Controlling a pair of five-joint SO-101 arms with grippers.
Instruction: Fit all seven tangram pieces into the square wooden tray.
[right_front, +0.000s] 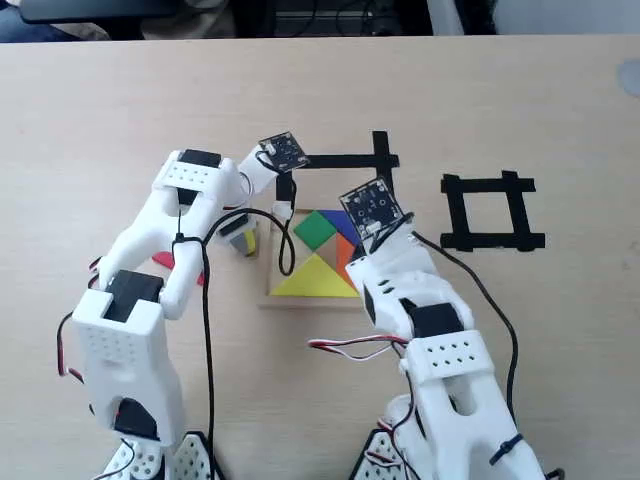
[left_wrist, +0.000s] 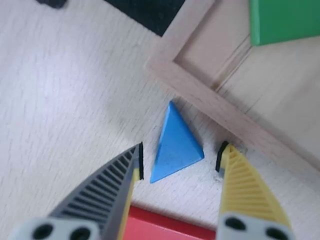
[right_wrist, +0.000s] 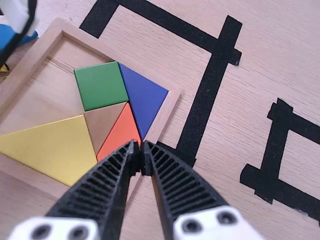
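Left hand (left_wrist: 180, 159) is spread wide, straddling small blue triangle (left_wrist: 176, 147), which lies flat on table (left_wrist: 60, 100) just outside wooden tray (left_wrist: 200, 90) corner. Red piece (left_wrist: 160, 225) is near it, also outside. Tray holds five: green square (right_wrist: 101, 85), dark blue triangle (right_wrist: 144, 97), tan triangle (right_wrist: 102, 122), orange parallelogram (right_wrist: 120, 132), yellow triangle (right_wrist: 50, 145). Two to go. Right hand (right_wrist: 139, 157) is clenched, empty, over tray edge.

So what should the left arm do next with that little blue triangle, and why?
Probably close the left hand on the blue triangle. The hand is open with a finger on either side of the piece, which lies on the table just outside the wooden tray.
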